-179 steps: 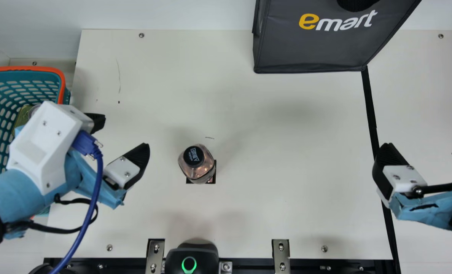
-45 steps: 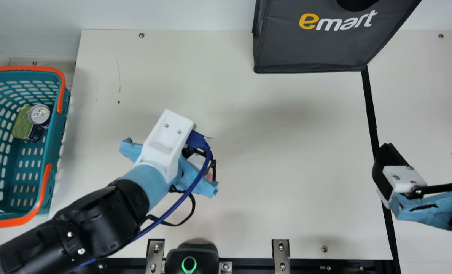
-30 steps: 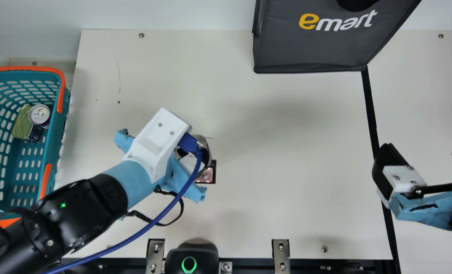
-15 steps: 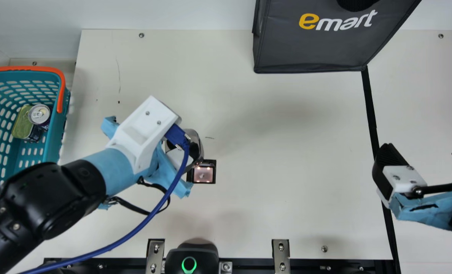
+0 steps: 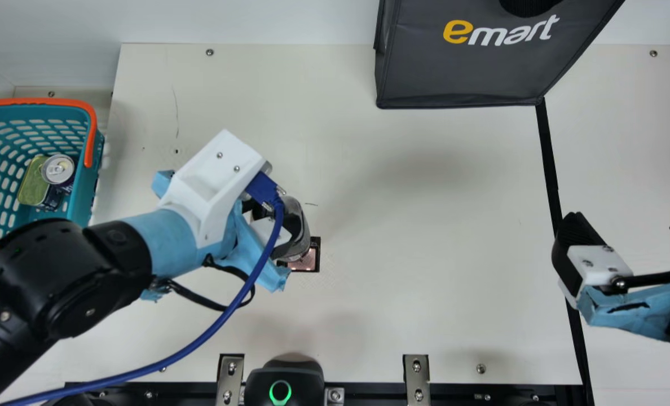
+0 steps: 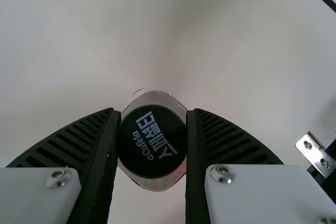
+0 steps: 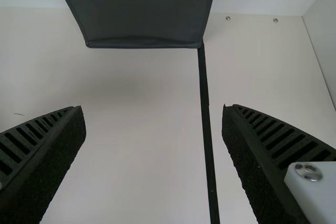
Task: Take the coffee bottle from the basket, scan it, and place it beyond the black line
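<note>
Coffee bottle: left of centre held in the table area of the main view, partly over the small black-framed window, between basket and black line. Roughly upright, pointing cap-up, long axis running from black cap down toward the table. Seen almost end-on in the left wrist view, cap toward the camera. Impossible to tell about contact between base and table.

Left gripper: clamped on the bottle, parted by just its width. In the left wrist view, black ribbed fingers pressed against opposite sides, right by the cap. Right gripper: spread wide above the black line, well apart from the bottle.
</note>
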